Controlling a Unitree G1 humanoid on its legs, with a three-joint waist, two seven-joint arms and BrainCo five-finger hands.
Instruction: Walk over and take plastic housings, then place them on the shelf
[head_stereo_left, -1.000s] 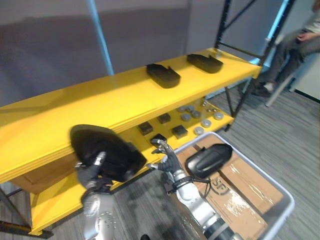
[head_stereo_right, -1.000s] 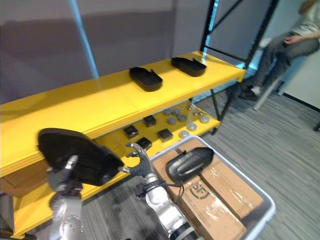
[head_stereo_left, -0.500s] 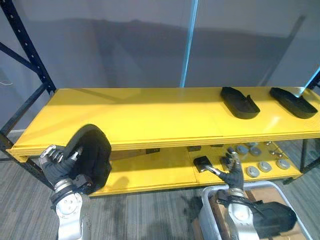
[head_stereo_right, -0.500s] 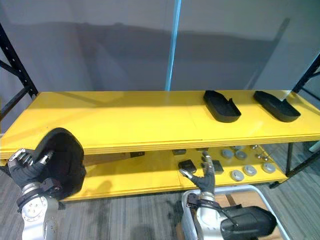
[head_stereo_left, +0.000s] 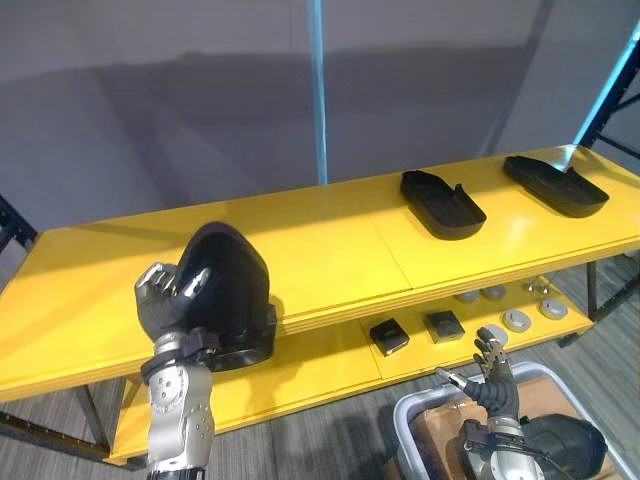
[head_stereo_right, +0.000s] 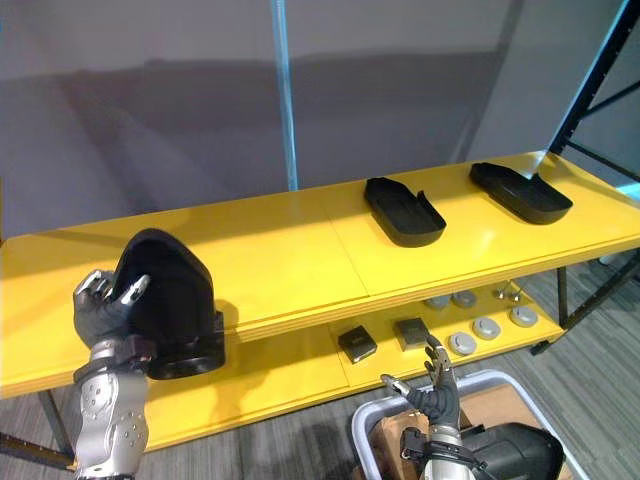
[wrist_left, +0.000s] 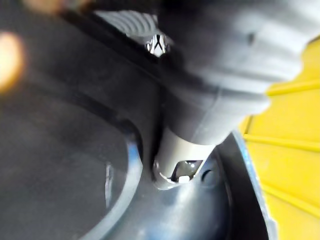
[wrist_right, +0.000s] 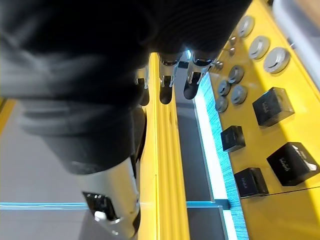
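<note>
My left hand is shut on a black plastic housing, held upright at the front edge of the yellow upper shelf, toward its left part. In the left wrist view the housing's dark wall sits right against the hand. Two more black housings lie on the shelf's right half. My right hand hangs low at the right with straight fingers, open and empty, over a grey bin. Another black housing lies in that bin.
The lower yellow shelf carries small black blocks and grey round discs. A cardboard box sits in the bin. Black rack posts stand at the shelf's right end. A grey wall with a light blue strip rises behind.
The camera has swung, so the whole scene has shifted. My left hand has lifted the housing from below the shelf edge up to the level of the upper shelf. The right hand stays low and open.
</note>
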